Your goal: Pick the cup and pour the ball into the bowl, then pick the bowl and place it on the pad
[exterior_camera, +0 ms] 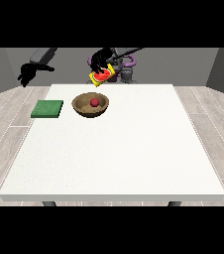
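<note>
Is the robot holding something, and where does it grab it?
Yes. The hand nearer the view's right holds the yellow cup, tilted above the bowl, gripping its upper side. The hand at the view's left holds nothing.

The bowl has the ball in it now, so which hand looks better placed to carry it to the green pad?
Probably the robot's right hand: it hangs free near the pad, while the other hand holds the cup above the bowl.

A large white table [114, 149] stands on a pale wood-plank floor [5, 114]. Plain grey walls [183, 64] close the room behind it.
</note>
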Robot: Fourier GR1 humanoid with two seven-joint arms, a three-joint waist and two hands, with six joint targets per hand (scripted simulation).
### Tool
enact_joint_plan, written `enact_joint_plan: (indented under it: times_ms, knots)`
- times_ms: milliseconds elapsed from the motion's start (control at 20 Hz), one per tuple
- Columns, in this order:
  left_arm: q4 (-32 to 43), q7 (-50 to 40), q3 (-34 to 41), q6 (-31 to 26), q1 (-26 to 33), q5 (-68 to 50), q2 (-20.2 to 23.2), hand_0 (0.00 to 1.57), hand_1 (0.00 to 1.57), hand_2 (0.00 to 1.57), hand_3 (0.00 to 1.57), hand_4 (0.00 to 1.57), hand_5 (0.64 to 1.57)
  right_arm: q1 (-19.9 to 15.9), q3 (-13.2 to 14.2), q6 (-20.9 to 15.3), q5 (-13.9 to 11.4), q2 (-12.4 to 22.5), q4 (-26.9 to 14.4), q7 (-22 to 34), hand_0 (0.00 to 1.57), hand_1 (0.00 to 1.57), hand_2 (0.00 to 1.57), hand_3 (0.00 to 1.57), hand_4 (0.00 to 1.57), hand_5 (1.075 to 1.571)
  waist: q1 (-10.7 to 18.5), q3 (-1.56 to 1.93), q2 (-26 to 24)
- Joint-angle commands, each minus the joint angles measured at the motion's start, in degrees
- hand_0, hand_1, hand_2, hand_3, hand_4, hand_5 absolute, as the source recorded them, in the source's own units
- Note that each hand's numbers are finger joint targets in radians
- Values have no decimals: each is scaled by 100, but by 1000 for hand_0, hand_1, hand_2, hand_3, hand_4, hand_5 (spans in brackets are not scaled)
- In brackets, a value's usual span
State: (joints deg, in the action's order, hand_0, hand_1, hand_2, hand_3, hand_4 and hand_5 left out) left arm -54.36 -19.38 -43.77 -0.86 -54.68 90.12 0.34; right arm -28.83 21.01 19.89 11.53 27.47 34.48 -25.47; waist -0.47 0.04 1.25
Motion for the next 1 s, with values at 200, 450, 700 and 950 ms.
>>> enact_joint_plan:
  times_ms: [200,450,700,950]
  knots:
    - [-585,463,405,-59,-32,158,21,1526,1526,1571,1571,1201,1462,-78,121,-261,102,-90,-230,29,0,0,0,0,429,1555,471,-2,173]
    - [-1322,278,1780,1170,689,-1221,256,364,364,1571,1571,993,1555,157,240,-391,224,-255,-224,-3,0,0,0,0,429,1555,1098,-24,209]
    - [-1564,984,2788,1509,1233,-2718,395,494,494,1571,1551,878,1565,-89,342,-570,329,-149,-103,229,0,0,0,0,470,1557,1342,-29,555]
    - [-1776,1671,3691,1587,1307,-4395,-21,1177,1177,1400,1125,775,1537,-257,273,-518,360,-293,38,228,0,0,0,0,256,1565,1272,-33,1196]
